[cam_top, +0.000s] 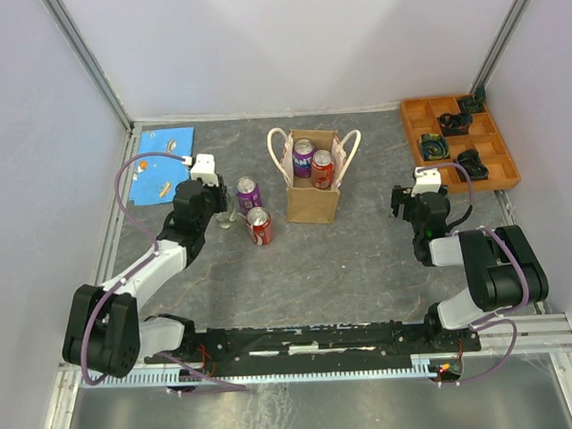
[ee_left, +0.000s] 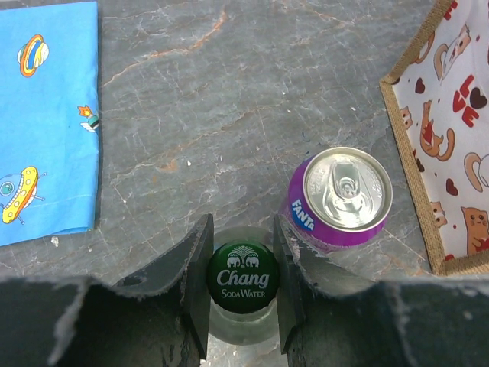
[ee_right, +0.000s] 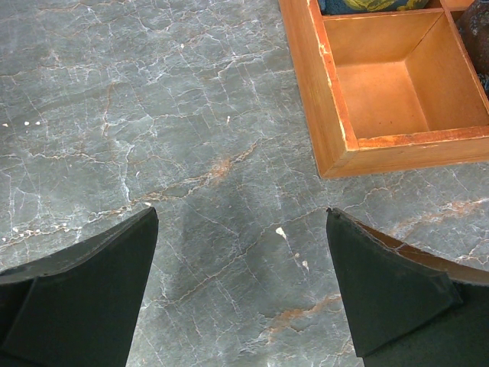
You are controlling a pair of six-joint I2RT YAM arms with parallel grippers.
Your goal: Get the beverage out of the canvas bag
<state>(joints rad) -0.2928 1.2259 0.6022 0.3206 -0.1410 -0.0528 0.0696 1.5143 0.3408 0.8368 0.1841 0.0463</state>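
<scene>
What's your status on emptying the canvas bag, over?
Left gripper shut on Chang soda water bottle. Right gripper open, empty. Canvas bag holds two cans. Fanta can beside bottle.

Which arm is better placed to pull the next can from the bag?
Right, probably: the right pincer is open and empty, while the left pincer is shut on the bottle. A purple can and a red can stand in the bag.

Purple can (cam_top: 248, 191) and red can (cam_top: 259, 225) block the canvas bag's (cam_top: 313, 202) left.
</scene>
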